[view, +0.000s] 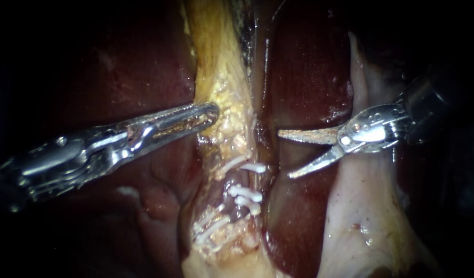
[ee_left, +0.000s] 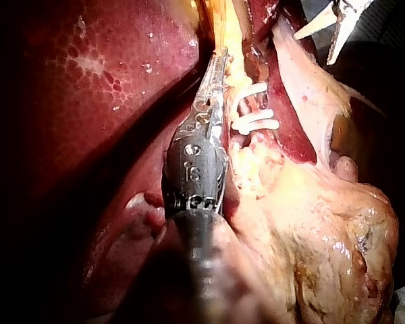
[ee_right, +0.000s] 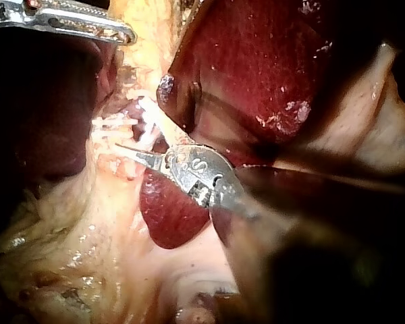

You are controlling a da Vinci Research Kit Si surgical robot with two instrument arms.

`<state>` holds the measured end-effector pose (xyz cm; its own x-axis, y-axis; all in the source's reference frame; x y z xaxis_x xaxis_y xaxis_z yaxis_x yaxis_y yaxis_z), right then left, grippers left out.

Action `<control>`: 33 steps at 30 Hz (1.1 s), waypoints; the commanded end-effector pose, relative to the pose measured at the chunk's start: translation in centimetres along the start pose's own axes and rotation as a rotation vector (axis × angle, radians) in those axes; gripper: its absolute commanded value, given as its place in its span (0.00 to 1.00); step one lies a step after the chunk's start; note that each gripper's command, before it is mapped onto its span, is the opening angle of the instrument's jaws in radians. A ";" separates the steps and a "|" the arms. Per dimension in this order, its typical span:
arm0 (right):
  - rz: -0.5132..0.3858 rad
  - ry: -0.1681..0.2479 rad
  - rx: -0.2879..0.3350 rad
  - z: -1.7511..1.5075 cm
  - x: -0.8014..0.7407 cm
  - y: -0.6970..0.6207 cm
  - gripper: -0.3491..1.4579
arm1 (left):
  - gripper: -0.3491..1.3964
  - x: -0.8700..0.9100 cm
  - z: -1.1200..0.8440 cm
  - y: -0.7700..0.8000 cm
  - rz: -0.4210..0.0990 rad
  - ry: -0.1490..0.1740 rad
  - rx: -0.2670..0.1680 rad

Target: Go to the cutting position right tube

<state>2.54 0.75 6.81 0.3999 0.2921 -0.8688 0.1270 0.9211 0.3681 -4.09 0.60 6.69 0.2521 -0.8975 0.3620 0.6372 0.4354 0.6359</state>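
Endoscope: left instrument (view: 208,114) comes in from mid-left, its jaws closed on the edge of the yellow strip (view: 221,67) at centre, probably to hold it taut. White clips (view: 246,193) sit at lower centre, and the right tube (view: 251,180) shows bare between two of them. Right instrument (view: 284,154), entering from the right edge, has its blades spread wide and empty, near that gap but not touching it. Dark liver (view: 309,67) lies behind. Left wrist: the jaws lie along the strip, with the clips just beside them. Right wrist: the blade tips aim at the clips; their spread cannot be judged here.
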 end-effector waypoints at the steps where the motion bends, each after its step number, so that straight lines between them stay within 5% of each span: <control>1: 0.000 0.000 0.000 0.00 0.00 0.00 0.99 | 0.00 0.00 0.00 0.00 0.000 0.000 0.000; 6: 0.007 0.004 0.016 0.04 -0.05 -0.05 0.99 | 0.00 -0.01 -0.07 0.01 0.000 0.002 0.004; 9: 0.090 0.005 0.055 0.14 -0.15 -0.15 0.99 | 0.00 -0.07 -0.24 0.02 -0.001 0.004 0.002; 14: 0.216 -0.045 0.130 0.46 -0.40 -0.32 0.97 | 0.00 -0.18 -0.62 0.06 -0.006 -0.014 -0.011; 23: 0.426 -0.119 0.195 0.81 -0.80 -0.42 0.93 | 0.00 -0.31 -1.06 0.02 -0.017 -0.052 -0.023; 33: 0.484 -0.150 0.189 1.05 -0.97 -0.32 0.91 | 0.00 -0.36 -1.23 -0.06 -0.025 -0.065 -0.023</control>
<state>3.08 -0.10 7.90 0.5772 0.6214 -0.5298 0.0488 0.6214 0.7819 -3.32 0.81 5.68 0.1893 -0.9014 0.3894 0.6595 0.4105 0.6298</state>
